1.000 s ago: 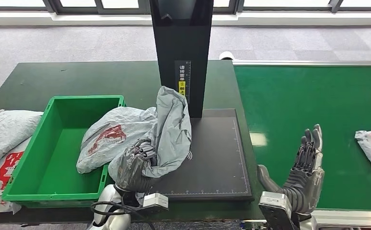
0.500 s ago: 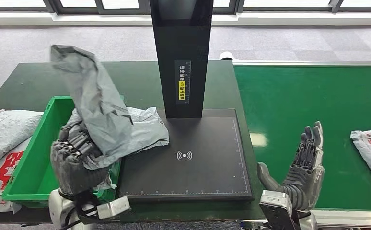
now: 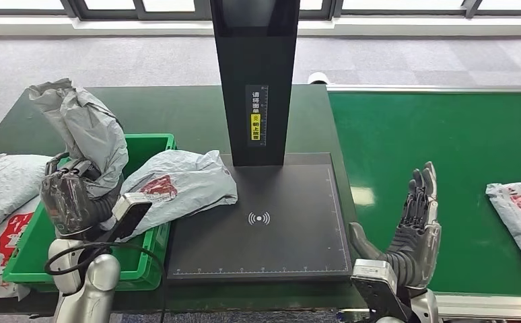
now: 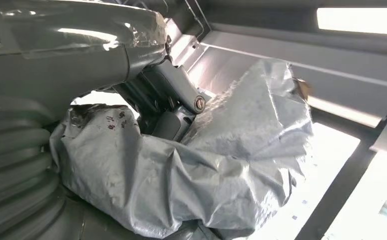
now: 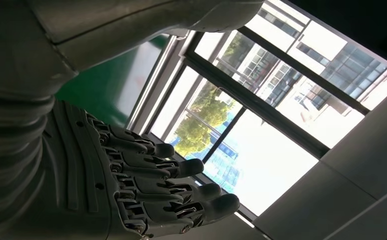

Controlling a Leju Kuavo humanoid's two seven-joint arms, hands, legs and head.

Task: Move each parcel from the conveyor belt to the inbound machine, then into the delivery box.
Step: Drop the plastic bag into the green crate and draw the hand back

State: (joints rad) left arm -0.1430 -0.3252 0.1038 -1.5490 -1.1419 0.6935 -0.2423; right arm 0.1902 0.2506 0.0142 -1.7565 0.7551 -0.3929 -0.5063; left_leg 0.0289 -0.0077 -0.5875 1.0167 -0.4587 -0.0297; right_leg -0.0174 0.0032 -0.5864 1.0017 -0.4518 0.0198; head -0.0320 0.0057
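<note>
Parcel point(image 3: 86, 131) held — crate below.

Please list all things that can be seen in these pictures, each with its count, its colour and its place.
Held parcel: one, grey, gripped above the crate.
Draped parcel: one, grey with red print, across the crate's rim and the scanner plate's edge.
Crate: one, green, on the dark green table.
Scanner machine: one, black, flat plate with upright column, mid-table.
Piled parcels: at least two, white-grey, beside the crate.
Belt parcel: one, grey, on the green conveyor belt.
Left hand: dark, grips the held parcel.
Right hand: dark, fingers apart, at the belt's near edge.
</note>
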